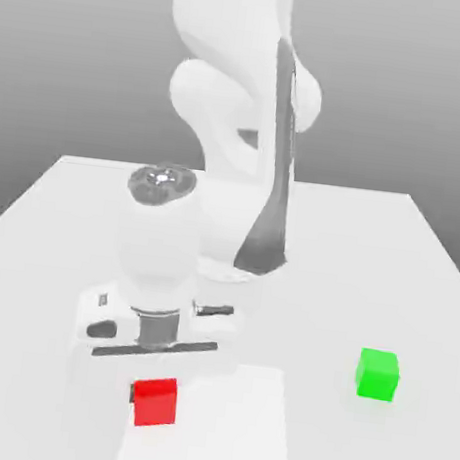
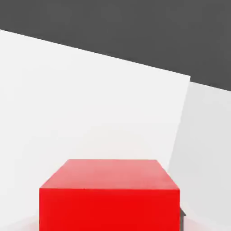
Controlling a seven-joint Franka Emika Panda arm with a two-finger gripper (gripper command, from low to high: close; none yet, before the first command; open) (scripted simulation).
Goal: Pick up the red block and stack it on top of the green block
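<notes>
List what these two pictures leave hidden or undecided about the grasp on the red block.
- Gripper fingertips: exterior view, the white hand blends into the white table, so contact with the red block cannot be made out.
- Red block's lower part: hand view, cut off by the picture's edge.
- Whether the block is lifted: undecided in both views.
- Green block: its far faces are hidden in the exterior view.

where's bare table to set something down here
Bare table runs along the exterior view's right, beyond the green block, and between it and the red block. It is crowded around the red block, where the pincer hangs, and at the arm's base.
</notes>
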